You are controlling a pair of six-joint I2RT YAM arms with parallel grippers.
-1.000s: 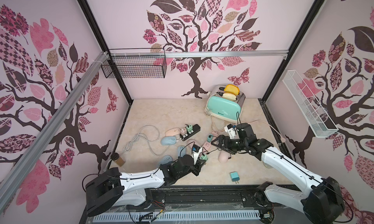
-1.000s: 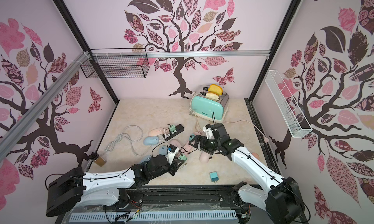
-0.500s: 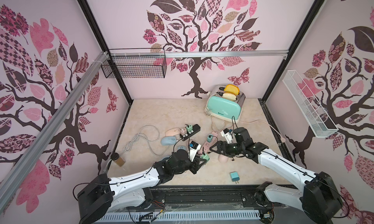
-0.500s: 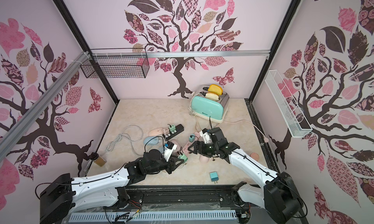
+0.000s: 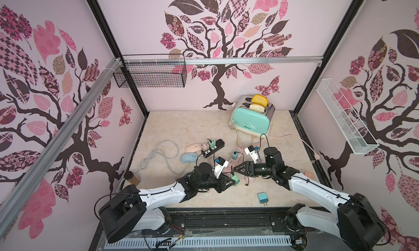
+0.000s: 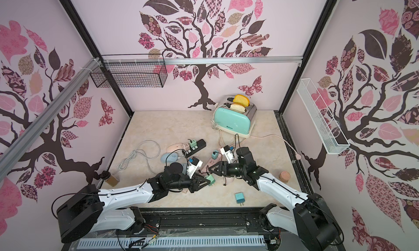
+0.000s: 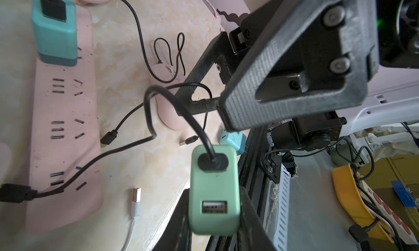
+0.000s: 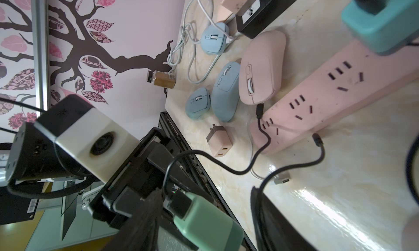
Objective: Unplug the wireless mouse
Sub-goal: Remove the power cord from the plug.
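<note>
Clamps green charger [image 7: 213, 170] between left gripper's [image 7: 215, 200] fingers [image 7: 179, 227]; straddles black plug [image 7: 212, 161] with part-open right gripper [image 5: 236, 169]. Probably rigid, snug: pinch plug body.

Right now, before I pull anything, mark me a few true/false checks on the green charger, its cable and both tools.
1. The left tool grips the green charger. True.
2. Both USB ports on the green charger are taken. False: a black plug fills one; the other port is empty.
3. The right tool is clamped on the black plug. False: its jaws stand apart, with a gap showing beside the plug.
4. The green charger is clear of the pink power strip. True.
5. The toaster has empty slots. False: bread sticks out of it.
</note>
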